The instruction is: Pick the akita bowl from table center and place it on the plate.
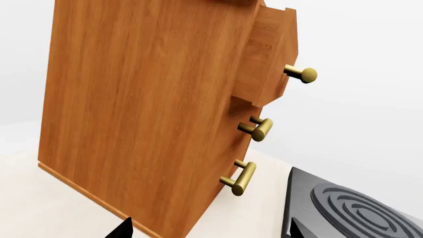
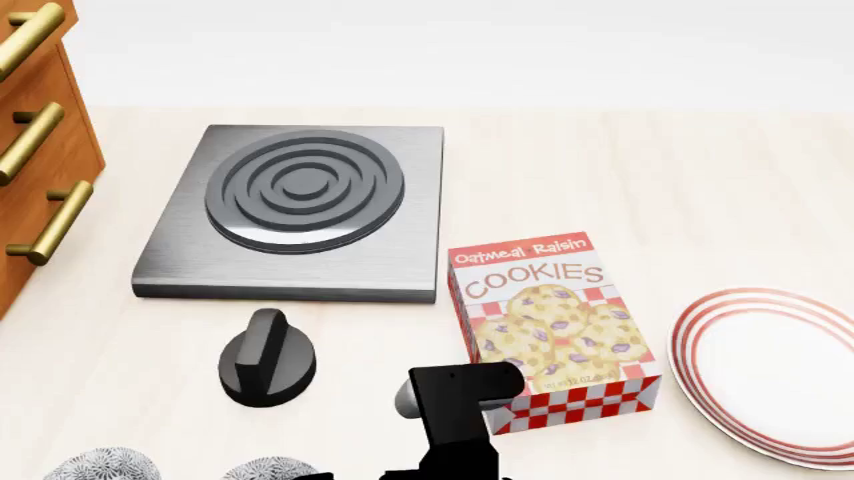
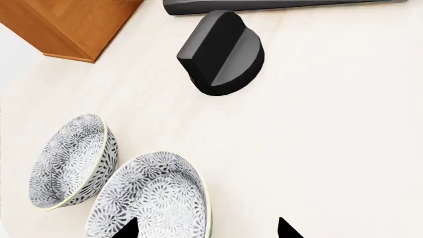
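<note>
Speckled akita bowl [image 3: 155, 198] sits beside your right end effector [image 3: 206, 229], fingers spread, ungrasped; bare tabletop [image 3: 330, 148] beyond; left's state indeterminable.

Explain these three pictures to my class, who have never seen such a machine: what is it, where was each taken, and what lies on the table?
This is a simulated two-armed robot. The head camera looks down on a pale table: a hotplate, a black knob, a cookie box, a red-ringed plate and two speckled bowls. The left wrist camera faces a wooden drawer cabinet. The right wrist camera looks down at the nearer bowl; the right tool appears open above it and holds nothing.
</note>
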